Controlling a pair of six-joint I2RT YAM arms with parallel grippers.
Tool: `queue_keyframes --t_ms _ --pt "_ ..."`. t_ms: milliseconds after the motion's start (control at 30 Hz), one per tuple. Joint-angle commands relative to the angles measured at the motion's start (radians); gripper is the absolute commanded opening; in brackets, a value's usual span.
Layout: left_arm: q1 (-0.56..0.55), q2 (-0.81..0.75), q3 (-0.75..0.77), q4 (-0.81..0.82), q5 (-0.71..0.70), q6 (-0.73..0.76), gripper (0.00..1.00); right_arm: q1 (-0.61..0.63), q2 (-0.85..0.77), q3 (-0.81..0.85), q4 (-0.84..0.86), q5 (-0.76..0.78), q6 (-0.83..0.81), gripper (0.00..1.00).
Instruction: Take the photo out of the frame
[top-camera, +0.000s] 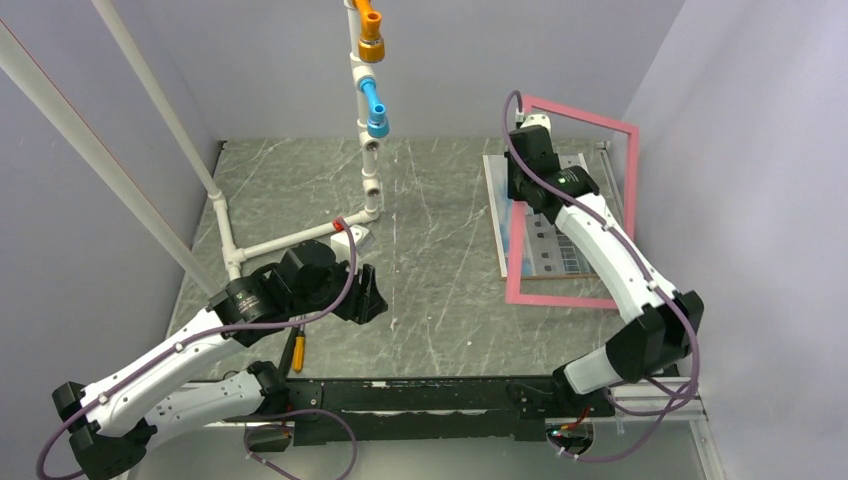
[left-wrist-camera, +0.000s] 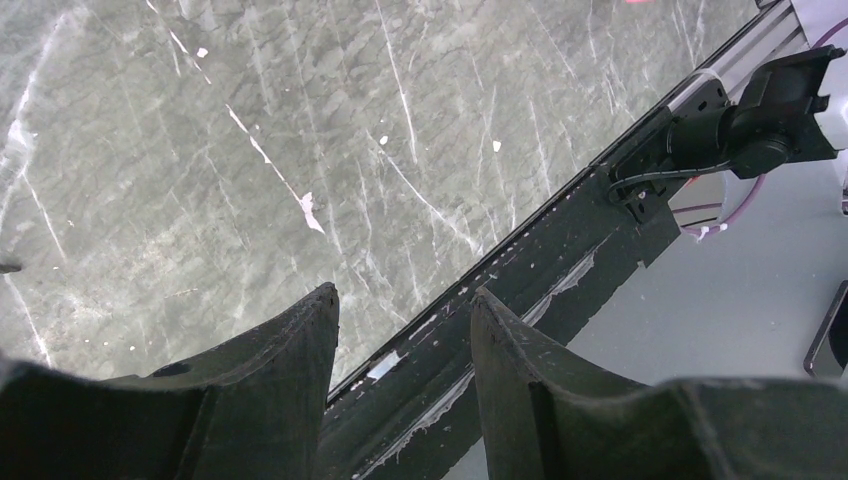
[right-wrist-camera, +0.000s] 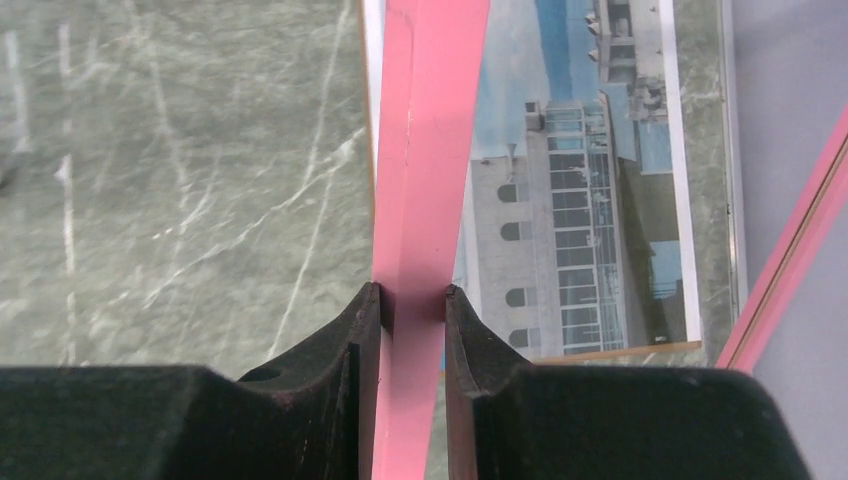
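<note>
A pink frame (top-camera: 630, 190) is held tilted up at the table's far right, its near rail off the table and its far rail raised. My right gripper (top-camera: 520, 180) is shut on the frame's left rail (right-wrist-camera: 420, 180). The photo (right-wrist-camera: 570, 220), a white-grey building under blue sky with a white border, lies flat on a brown backing board (right-wrist-camera: 620, 351) on the table below the lifted frame; it also shows in the top view (top-camera: 555, 245). My left gripper (top-camera: 370, 295) is open and empty, well above the table's near left part, its fingers (left-wrist-camera: 290, 350) apart above the table edge.
A white pipe stand (top-camera: 365, 150) with orange and blue fittings rises at the back centre, its base pipes running to the left. A black rail (left-wrist-camera: 560, 260) lines the table's near edge. Grey walls close both sides; the frame leans close to the right wall.
</note>
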Motion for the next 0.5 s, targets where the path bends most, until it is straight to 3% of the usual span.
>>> queue_keyframes --t_ms 0,133,300,467 --pt "0.007 -0.011 -0.002 0.045 0.015 0.003 0.55 0.081 -0.101 -0.006 -0.041 0.080 0.006 0.00" --pt "0.008 -0.018 -0.003 0.041 0.010 0.007 0.55 0.143 -0.168 -0.039 -0.063 0.027 0.056 0.00" --pt "0.013 -0.024 -0.003 0.035 0.007 0.007 0.55 0.198 -0.231 -0.090 0.027 -0.169 0.210 0.00" --pt "0.013 -0.032 0.003 0.020 0.002 0.002 0.55 0.263 -0.213 -0.093 0.106 -0.258 0.377 0.00"
